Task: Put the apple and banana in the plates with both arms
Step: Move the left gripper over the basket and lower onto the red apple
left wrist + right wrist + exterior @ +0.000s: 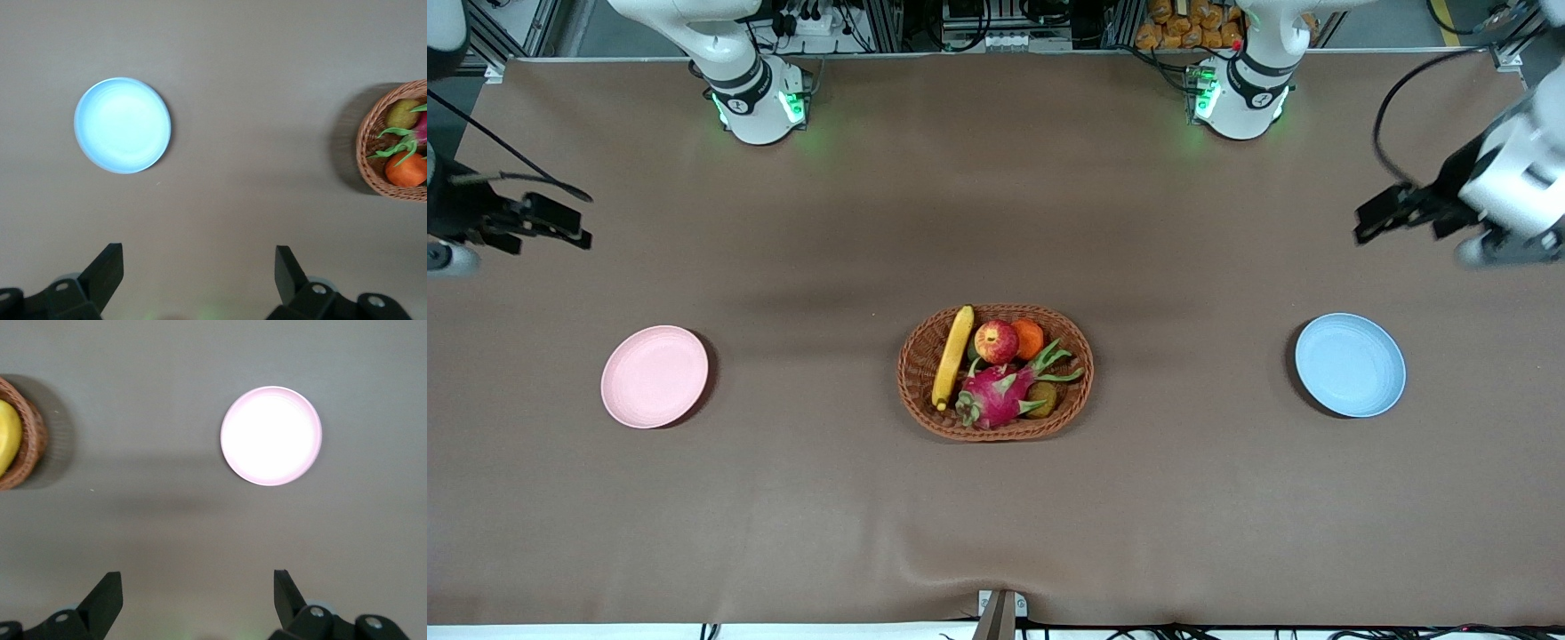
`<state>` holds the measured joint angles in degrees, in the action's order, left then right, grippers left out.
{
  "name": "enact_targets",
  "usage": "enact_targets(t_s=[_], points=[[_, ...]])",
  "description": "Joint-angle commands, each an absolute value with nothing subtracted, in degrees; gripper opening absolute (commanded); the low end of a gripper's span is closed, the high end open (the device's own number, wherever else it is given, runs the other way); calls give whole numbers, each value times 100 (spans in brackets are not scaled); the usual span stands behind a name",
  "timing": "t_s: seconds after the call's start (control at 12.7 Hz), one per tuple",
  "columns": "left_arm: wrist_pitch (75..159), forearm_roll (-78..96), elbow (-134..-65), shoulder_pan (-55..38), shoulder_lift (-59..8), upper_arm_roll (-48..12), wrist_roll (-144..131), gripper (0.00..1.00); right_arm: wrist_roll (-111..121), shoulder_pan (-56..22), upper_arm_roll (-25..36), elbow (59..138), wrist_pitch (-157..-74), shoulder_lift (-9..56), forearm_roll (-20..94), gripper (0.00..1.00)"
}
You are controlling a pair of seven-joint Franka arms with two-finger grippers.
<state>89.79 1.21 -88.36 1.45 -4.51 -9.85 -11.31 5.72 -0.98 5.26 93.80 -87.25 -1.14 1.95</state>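
Brown cloth covered the long table, and at the middle of the front view sat an oval brown wicker basket. Inside it the long yellow banana lay along the rim toward the right arm's end, with the small red apple with yellowish patches just beside it. A plain round orange fruit touched the apple, and a pink dragon fruit with green scales filled the lower part of the basket.

At lower left of the front view rested the round pale pink plate, bare, well apart from the basket. At lower right rested the round light blue plate, also bare.

At the left edge of that frame the black right gripper hung in the air over bare cloth above the pink plate; its wrist view showed its fingers spread wide, holding nothing. At the right edge the black left gripper hung over bare cloth above the blue plate, its fingers equally wide apart and empty.
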Motion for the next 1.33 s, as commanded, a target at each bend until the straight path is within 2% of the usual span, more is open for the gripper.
enact_targets(t_s=[0.0, 0.24, 0.39, 0.55, 1.26], points=[[9542, 176, -8701, -148, -948, -1081, -1178, 100, 562, 53, 562, 9079, -8447, -97, 70, 100], [10166, 115, -8614, -850, -1466, -1072, -1466, 100, 519, 44, 554, 9079, -8411, -88, 61, 100], [10274, 106, -8386, -1123, -1896, -1081, -1862, 100, 588, 53, 562, 9001, -8272, -62, 70, 100], [10283, 53, -8288, -1432, -2038, -1063, -1977, 100, 475, 79, 562, 8632, -7956, 8, 53, 100], [11757, -35, -8147, -2328, -2960, -1011, -2573, 100, 571, 210, 571, 8499, -7744, 114, 123, 100]])
